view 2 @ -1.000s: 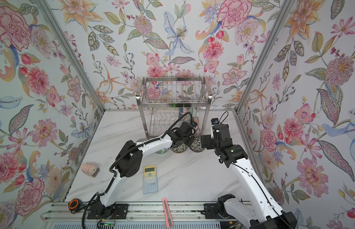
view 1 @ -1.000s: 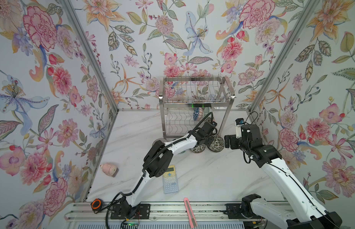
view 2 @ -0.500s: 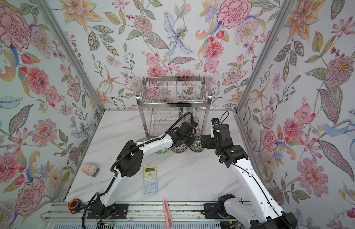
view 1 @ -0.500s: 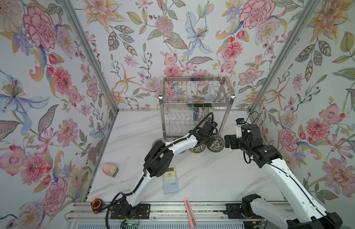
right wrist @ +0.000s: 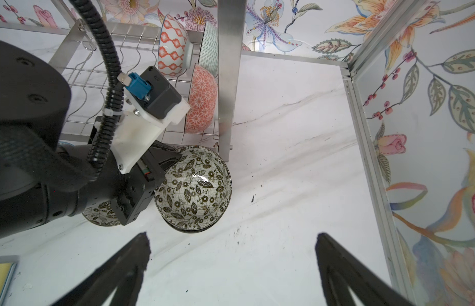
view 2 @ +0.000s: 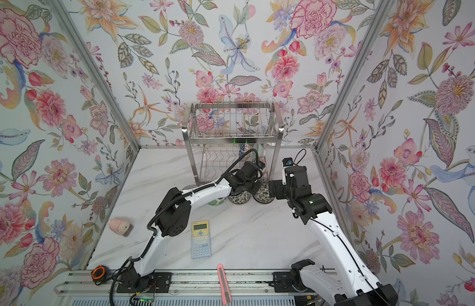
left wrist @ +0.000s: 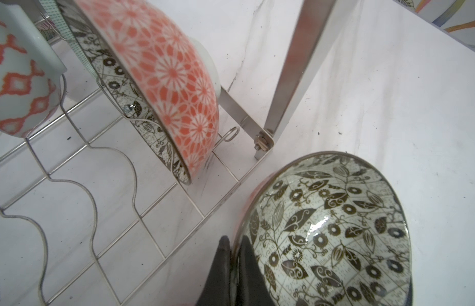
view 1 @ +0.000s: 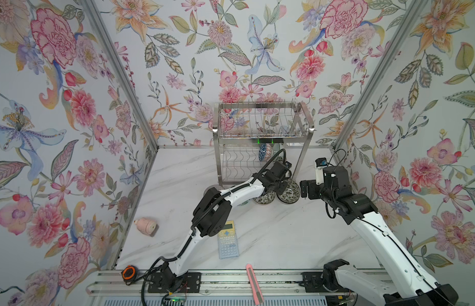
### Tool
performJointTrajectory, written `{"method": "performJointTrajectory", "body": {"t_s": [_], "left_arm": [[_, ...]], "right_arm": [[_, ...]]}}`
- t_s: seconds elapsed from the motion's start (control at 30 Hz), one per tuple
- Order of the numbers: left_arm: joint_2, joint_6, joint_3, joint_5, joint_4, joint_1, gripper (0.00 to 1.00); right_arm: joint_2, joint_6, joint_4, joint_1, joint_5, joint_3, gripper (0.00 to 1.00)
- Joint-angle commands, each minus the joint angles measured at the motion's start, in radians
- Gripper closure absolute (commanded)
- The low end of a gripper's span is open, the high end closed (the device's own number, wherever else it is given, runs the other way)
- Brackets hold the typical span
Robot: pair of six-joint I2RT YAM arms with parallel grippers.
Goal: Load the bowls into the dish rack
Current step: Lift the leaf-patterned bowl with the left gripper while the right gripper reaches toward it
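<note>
Pinch on a bowl rim by the rack

Left arm stretches low across the middle. The left gripper [left wrist: 235, 242] clamps the rim of the black-white floral bowl [left wrist: 329, 233], which rests in another bowl on the marble table [right wrist: 297, 172] just outside a front corner post [left wrist: 292, 79] of the dish rack [view 1: 260, 132]. The right gripper [right wrist: 231, 238] hovers beside it, jaws wide apart, over bare marble.

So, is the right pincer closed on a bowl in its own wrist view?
No, the right pincer stands wide open, and only the bare marble table shows between its fingers.
</note>
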Motion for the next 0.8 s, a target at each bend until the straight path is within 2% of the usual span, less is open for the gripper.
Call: {"method": "performJointTrajectory", "body": {"t_s": [0.0,0.27,0.5,0.6,0.77], "left_arm": [[-0.113,-0.004,-0.080,0.000,0.109,0.007,1.00],[-0.334,-0.053,-0.331,-0.032,0.374,0.017,1.00],[-0.475,-0.108,-0.513,-0.044,0.520,0.046,1.00],[-0.525,-0.136,-0.592,-0.035,0.575,0.057,1.00],[-0.602,-0.184,-0.719,-0.020,0.661,0.078,1.00]], "right_arm": [[-0.022,0.015,0.009,-0.008,-0.011,-0.002,0.01],[-0.041,0.033,0.009,-0.007,-0.075,0.012,0.01],[-0.029,0.090,0.037,0.005,-0.139,0.011,0.01],[-0.008,0.146,0.102,0.036,-0.181,-0.005,0.01],[0.077,0.222,0.200,0.112,-0.163,-0.015,0.01]]}}
